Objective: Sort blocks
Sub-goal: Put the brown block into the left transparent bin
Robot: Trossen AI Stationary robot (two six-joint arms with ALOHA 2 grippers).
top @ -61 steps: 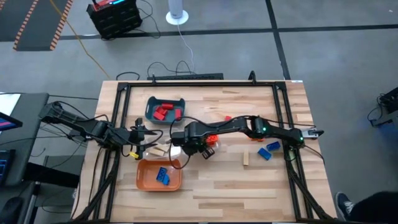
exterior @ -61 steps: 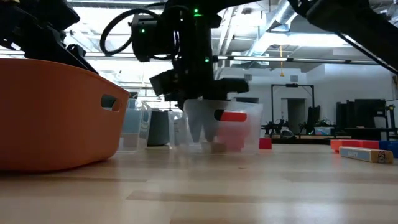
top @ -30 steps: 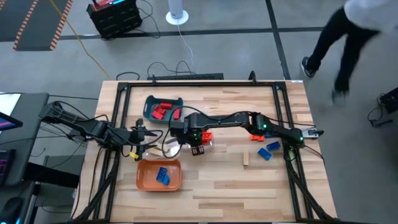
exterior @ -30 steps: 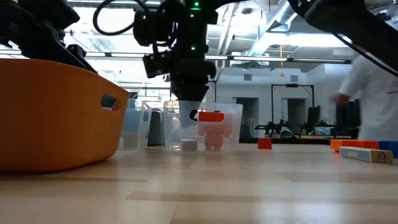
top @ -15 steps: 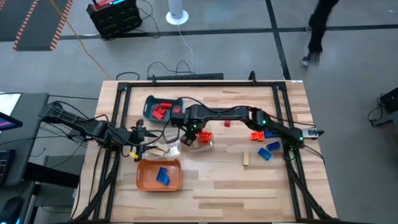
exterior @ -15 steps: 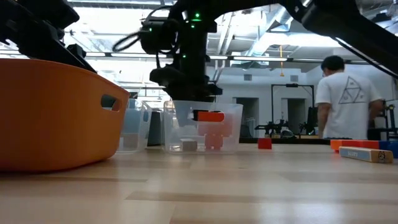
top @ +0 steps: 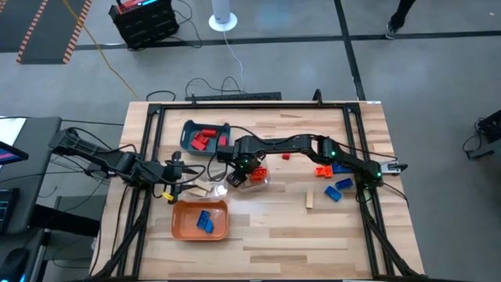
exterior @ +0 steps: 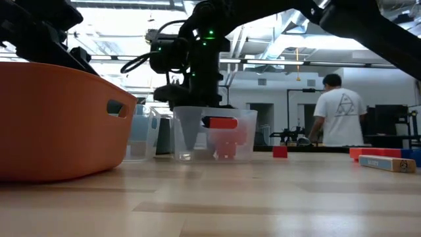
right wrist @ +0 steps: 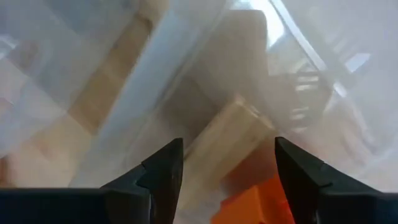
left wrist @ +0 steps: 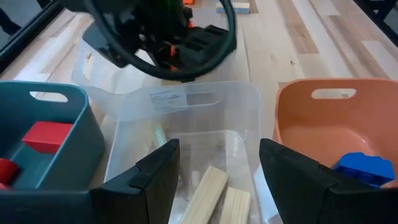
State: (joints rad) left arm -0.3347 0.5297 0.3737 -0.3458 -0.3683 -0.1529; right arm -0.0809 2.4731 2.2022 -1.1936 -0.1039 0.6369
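**Several blocks sorted, a handful still loose on the table**

Several red blocks [top: 205, 140] already lie in the teal tray [top: 190, 131], a blue block [top: 203, 222] sits in the orange tray [top: 179, 222], and tan blocks [left wrist: 211, 193] rest in the clear tray [left wrist: 186, 106] in front of the left arm. A second clear tray [exterior: 245, 135] under the right arm holds an orange block [exterior: 220, 122]. By my reckoning the job is past halfway: a small red block [top: 286, 155], an orange one [top: 322, 170], three blue ones [top: 338, 188] and a tan one [top: 309, 201] still lie loose on the table's right half.

The right gripper [right wrist: 227, 177] hangs over that second clear tray, fingers spread wide and empty. The left gripper [left wrist: 217, 186] waits above its clear tray, jaws also wide apart, gripping nothing.
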